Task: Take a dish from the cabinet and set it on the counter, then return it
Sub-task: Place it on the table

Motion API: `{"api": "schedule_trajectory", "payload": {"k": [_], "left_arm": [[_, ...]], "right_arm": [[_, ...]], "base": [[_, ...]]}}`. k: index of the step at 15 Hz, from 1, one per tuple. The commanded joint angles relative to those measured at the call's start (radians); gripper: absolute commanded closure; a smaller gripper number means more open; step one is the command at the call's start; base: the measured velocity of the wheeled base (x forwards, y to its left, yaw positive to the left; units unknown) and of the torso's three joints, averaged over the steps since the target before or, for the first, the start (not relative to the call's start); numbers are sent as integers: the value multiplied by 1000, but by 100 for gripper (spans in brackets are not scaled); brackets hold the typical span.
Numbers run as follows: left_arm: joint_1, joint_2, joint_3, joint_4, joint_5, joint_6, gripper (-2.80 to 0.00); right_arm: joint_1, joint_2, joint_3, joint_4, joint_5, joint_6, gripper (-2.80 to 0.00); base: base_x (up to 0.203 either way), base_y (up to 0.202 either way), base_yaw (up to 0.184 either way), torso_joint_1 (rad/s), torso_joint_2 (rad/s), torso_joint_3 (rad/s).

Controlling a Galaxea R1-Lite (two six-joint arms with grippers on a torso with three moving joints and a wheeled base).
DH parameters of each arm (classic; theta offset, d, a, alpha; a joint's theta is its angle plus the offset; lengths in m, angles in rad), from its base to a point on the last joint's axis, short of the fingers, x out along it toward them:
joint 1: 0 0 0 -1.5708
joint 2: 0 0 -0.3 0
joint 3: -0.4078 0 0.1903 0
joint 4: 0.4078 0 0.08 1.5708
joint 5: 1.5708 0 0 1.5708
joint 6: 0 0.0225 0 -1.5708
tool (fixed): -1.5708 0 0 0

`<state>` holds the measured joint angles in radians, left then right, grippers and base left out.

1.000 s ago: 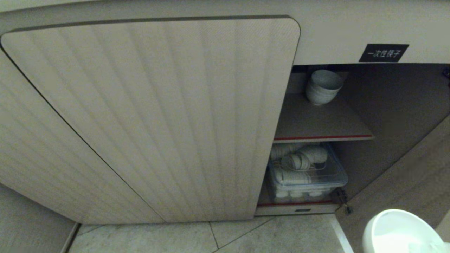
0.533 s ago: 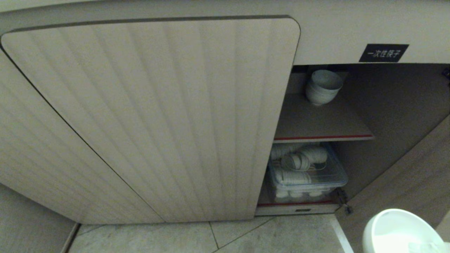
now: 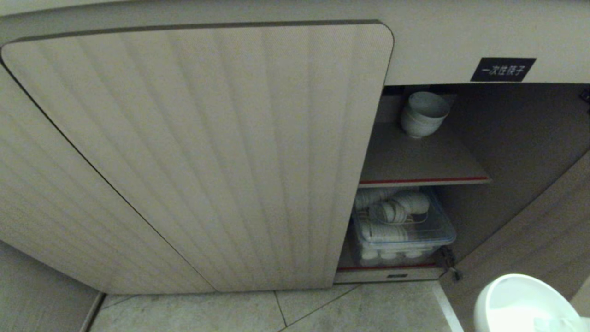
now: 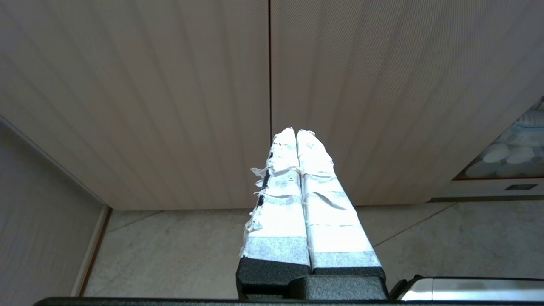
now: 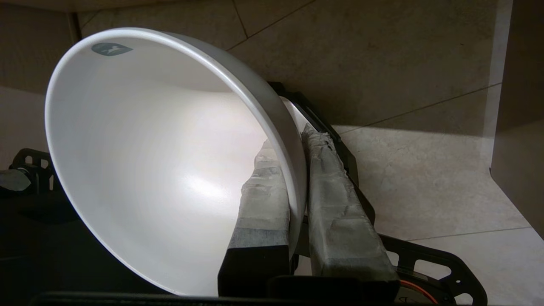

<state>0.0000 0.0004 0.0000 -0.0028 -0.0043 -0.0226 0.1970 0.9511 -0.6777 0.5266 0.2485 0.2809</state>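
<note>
The white bowl (image 5: 140,157) is in my right gripper (image 5: 297,144), its wall clenched between my two fingers, low over the floor tiles (image 3: 368,309) before the open cabinet (image 3: 461,41). My left gripper (image 4: 296,132) is pressed closed, grasping nothing.

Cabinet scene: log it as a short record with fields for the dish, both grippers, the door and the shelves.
dish: white bowl, rim pinched by right gripper, one finger inside, one outside
right gripper: shut on dish, above floor, right of cabinet opening
left gripper: shut, empty, facing left door
upper shelf: bowl stack
lower shelf: clear bin of bowls
</note>
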Motion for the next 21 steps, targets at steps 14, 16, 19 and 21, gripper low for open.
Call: {"api": "schedule_trajectory", "payload": {"k": [14, 16, 19, 21], "left_arm": [[0, 0, 0, 0, 0, 0, 0], [0, 0, 0, 0, 0, 0, 0], [0, 0, 0, 0, 0, 0, 0], [0, 0, 0, 0, 0, 0, 0]], "right_arm": [[4, 3, -3, 6, 2, -12, 0], [4, 5, -5, 4, 1, -12, 0], [4, 5, -3, 4, 2, -12, 0], [2, 5, -4, 4, 2, -12, 0]], "base": [[0, 0, 0, 50, -175, -130], [0, 0, 0, 189, -511, -295], [0, 0, 0, 178, -482, -284], [0, 0, 0, 193, -481, -278]]}}
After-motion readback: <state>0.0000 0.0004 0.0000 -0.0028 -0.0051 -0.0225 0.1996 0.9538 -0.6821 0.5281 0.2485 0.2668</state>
